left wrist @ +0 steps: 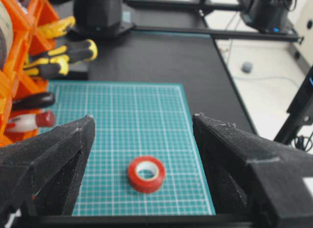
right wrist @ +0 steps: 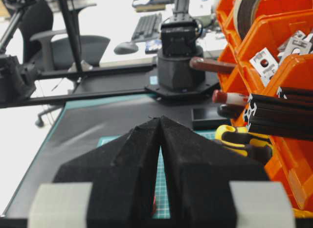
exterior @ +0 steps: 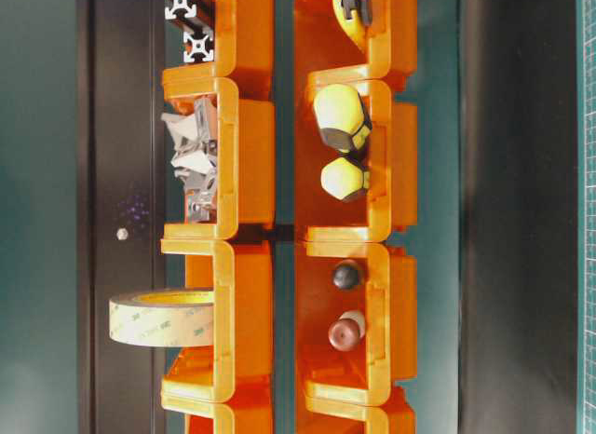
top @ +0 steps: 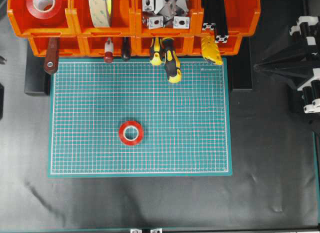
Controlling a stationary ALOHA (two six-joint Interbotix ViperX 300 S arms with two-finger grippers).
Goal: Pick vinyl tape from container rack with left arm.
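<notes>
**benchrat:** So where's this one at? Biggest thing first: the bright orange plastic container rack (top: 135, 23) with its two tiers of open bins runs along the far edge of the green gridded cutting mat (top: 140, 118), and there's a flat glossy red vinyl tape roll with a white core (top: 131, 132) lying flat out on the mat, well clear of the rack.

**tapewatcher:** Yeah, and a second red roll just like it (top: 44, 4) sits in the top-left bin, beside the bigger cream tape roll (top: 101, 8). My read: if the one on the mat came from the rack, the pick and drop-off look done. Can't prove that from here though.

**benchrat:** And the pincers?

**tapewatcher:** Left gripper (left wrist: 144, 135) has its black fingers spread wide with nothing between them. In its wrist view the mat roll (left wrist: 146, 173) lies below and ahead, in the gap, not touched. Right gripper (right wrist: 160, 121) is pinched closed on nothing, parked off to the side.
</notes>
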